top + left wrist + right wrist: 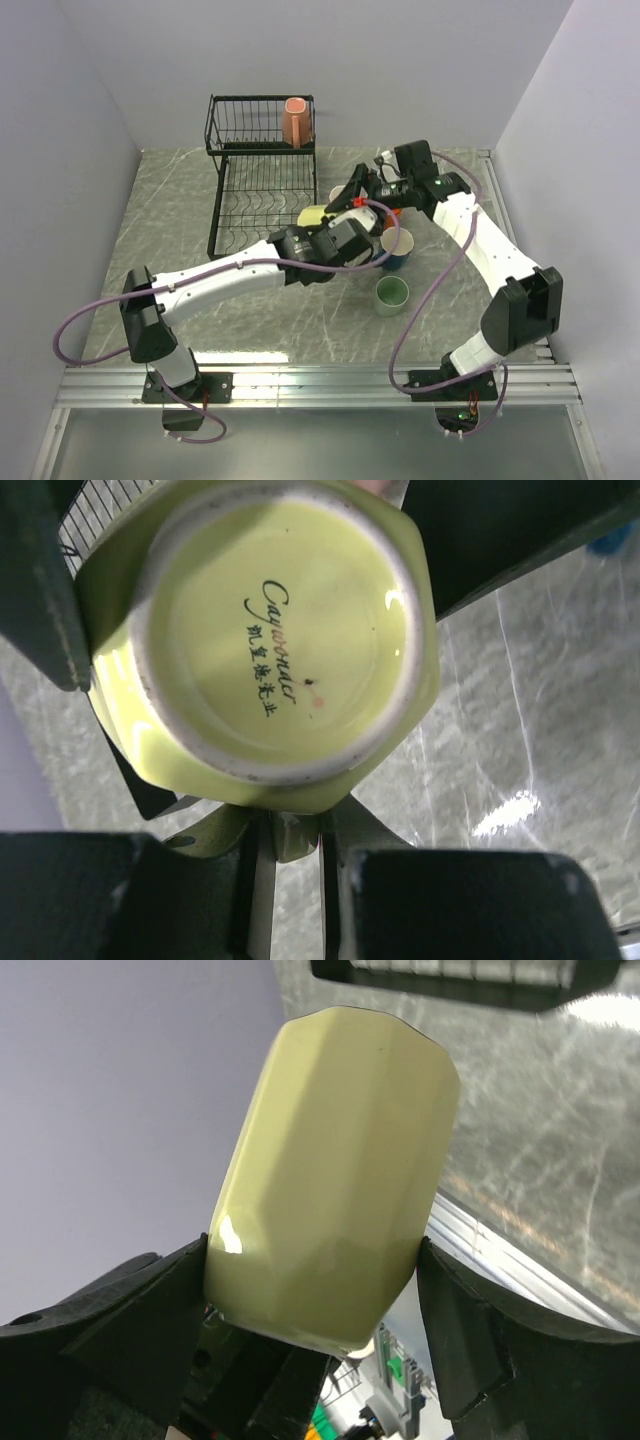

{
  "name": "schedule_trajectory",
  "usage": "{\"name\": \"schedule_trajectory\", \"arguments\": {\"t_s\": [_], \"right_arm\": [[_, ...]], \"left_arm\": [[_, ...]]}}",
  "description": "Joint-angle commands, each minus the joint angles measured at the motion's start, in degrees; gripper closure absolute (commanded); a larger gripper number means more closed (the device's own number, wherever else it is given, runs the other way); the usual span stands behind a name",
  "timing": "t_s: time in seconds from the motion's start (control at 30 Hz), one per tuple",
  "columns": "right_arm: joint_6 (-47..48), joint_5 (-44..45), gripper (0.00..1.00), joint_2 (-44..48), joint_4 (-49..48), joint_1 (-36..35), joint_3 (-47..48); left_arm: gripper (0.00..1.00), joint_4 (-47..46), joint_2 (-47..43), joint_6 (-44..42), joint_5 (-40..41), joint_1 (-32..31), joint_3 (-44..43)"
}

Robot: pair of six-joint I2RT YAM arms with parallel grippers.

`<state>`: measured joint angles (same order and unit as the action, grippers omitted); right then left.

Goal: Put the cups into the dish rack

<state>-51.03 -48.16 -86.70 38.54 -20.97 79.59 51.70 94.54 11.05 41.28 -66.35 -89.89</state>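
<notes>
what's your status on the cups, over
Right gripper shut across the yellow cup, left gripper shut on its handle. One pink cup in the rack. Nothing between yellow cup and rack.

Faceted pale yellow cup lies sideways, clamped in the right gripper, its handle pinched by the left gripper. Blue cup and pale green cup stand upright beside the left gripper.

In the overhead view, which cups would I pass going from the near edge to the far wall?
Pale green handleless ceramic cup → blue ceramic cup, white inside → pale yellow ceramic cup → orange ceramic cup in the upper basket of the black wire dish rack.
</notes>
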Motion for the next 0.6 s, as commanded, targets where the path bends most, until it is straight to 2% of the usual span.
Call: {"name": "schedule_trajectory", "arguments": {"t_s": [0.0, 0.17, 0.2, 0.27, 0.33, 0.37, 0.57], "right_arm": [[0.66, -9.76, 0.59, -1.01, -0.93, -0.21, 8.63], [-0.56, -10.46, 0.50, -2.95, -2.77, 0.76, 10.85], [-1.26, -10.72, 0.42, -3.04, -3.73, 0.84, 10.33], [-3.02, -11.34, 0.36, -3.21, -6.37, 1.54, 9.79], [-4.42, -11.52, 0.21, -3.48, -8.47, 2.07, 9.62], [-4.96, -11.69, 0.09, -3.92, -9.18, 2.60, 9.79], [-8.12, -12.48, 0.05, -6.99, -13.05, 5.15, 13.48]], "left_arm": [[1.00, -2.84, -1.99, 3.19, -5.06, 3.41, -2.74], [1.00, -3.10, -2.34, 3.19, -8.40, 6.93, -3.36], [1.00, -3.19, -2.26, 3.19, -8.84, 7.45, -3.45], [1.00, -3.63, -2.34, 3.19, -10.33, 8.86, -3.45], [1.00, -3.89, -2.26, 3.45, -11.13, 10.26, -3.37], [1.00, -3.98, -2.17, 3.54, -12.26, 10.71, -3.37], [1.00, -4.07, -1.47, 4.95, -13.94, 12.38, -3.63]]}}
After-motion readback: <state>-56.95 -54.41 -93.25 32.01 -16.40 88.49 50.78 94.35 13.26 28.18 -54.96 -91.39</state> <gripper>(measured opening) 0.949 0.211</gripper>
